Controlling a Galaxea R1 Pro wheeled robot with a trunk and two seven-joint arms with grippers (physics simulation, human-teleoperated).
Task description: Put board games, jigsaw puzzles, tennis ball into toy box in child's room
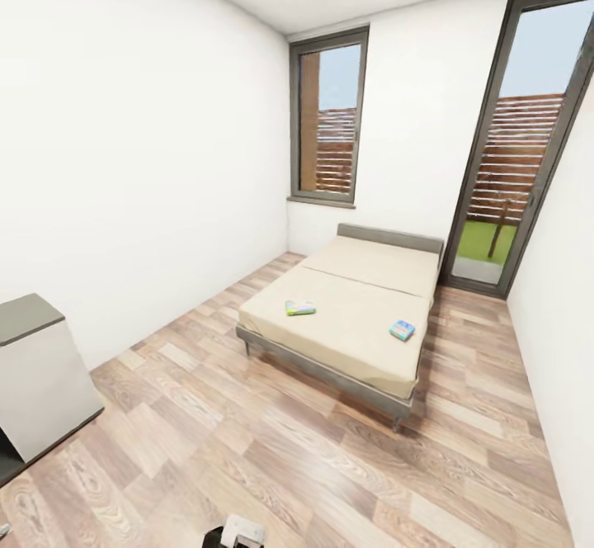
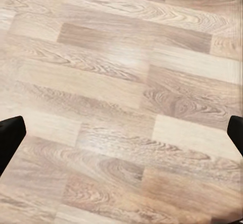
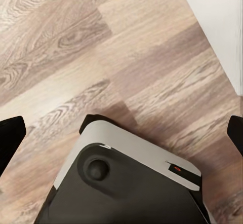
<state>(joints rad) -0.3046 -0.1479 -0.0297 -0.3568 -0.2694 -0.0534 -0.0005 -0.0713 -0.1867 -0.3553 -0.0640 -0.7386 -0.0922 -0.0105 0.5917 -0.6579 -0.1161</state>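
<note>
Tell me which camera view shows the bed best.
The head view: it shows the whole bed by the far wall, with two board games lying apart on its mattress. The two wrist views look down at the wood floor, the right one also at the robot's base.

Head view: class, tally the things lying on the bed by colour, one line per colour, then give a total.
Flat green-and-yellow board game box on the beige mattress of the low grey-framed bed: 1
Smaller, mostly blue flat board game box near the mattress's right edge: 1
Total: 2
</note>
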